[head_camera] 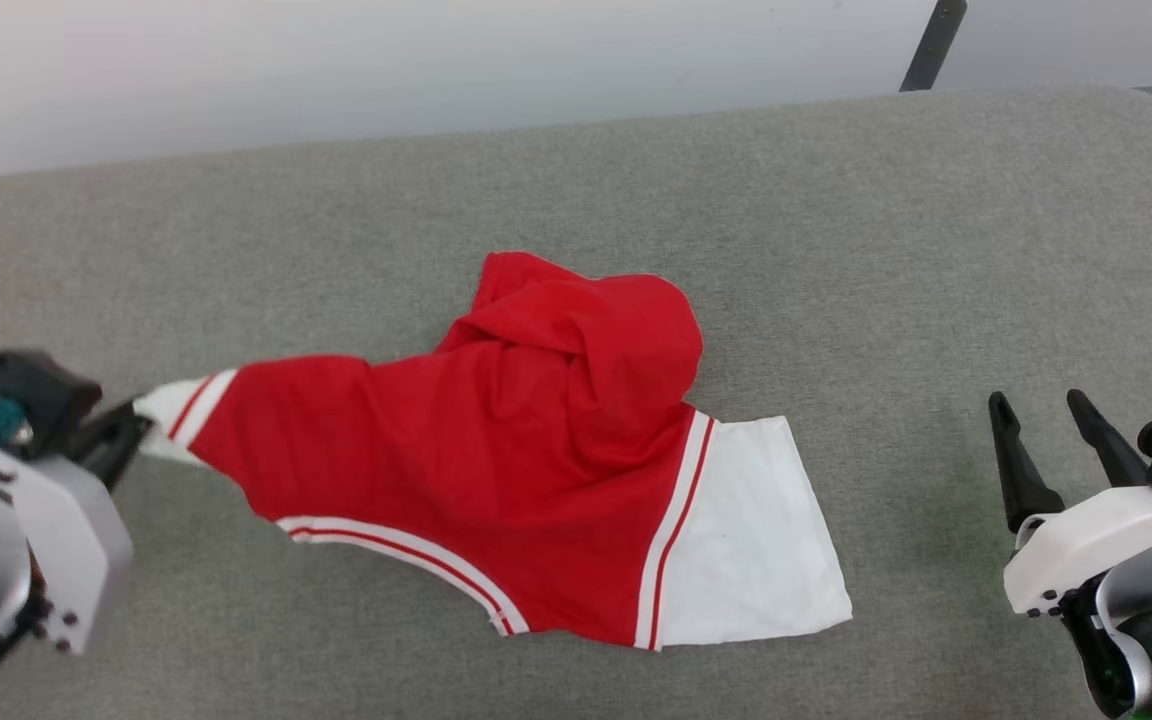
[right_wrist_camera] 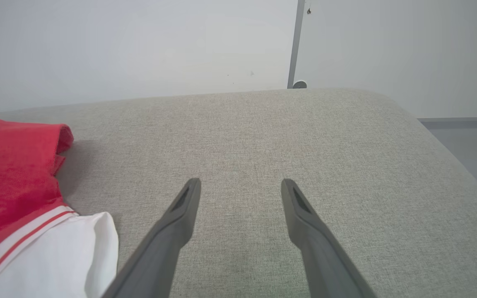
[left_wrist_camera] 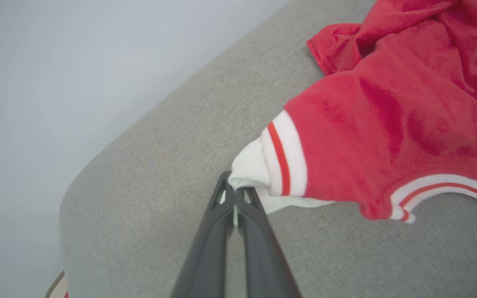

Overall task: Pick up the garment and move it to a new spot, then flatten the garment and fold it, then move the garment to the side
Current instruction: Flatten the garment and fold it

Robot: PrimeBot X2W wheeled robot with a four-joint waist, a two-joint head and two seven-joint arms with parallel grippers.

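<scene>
I see the garment (head_camera: 496,470) lying mid-way across the padded grey surface (head_camera: 836,200), roughly centred between the two arms. It's a red tee with a soft, slightly fuzzy fabric and white sleeves. White-red-white striped trim runs along each sleeve seam, and the same trim follows a curved edge on the near side (head_camera: 406,560).

It isn't flat. The red body is bunched, with a fold humped up at the far side (head_camera: 586,310). The right-hand sleeve (head_camera: 756,540) lies spread and smooth on the surface. The left-hand sleeve (head_camera: 164,408) is drawn out to a point toward my left arm.

Left gripper (left_wrist_camera: 235,191) is clenched on the tip of that white sleeve. In the left wrist view the fingers are pressed together with the cloth pinched at the very ends. The fabric just behind the pinch is gathered and sits well off the surface.

Right gripper (head_camera: 1041,400) is released, fingers spread wide with nothing between them. It hovers well above bare grey fabric, well apart from the spread sleeve.

A pale wall (head_camera: 336,60) is behind.
</scene>
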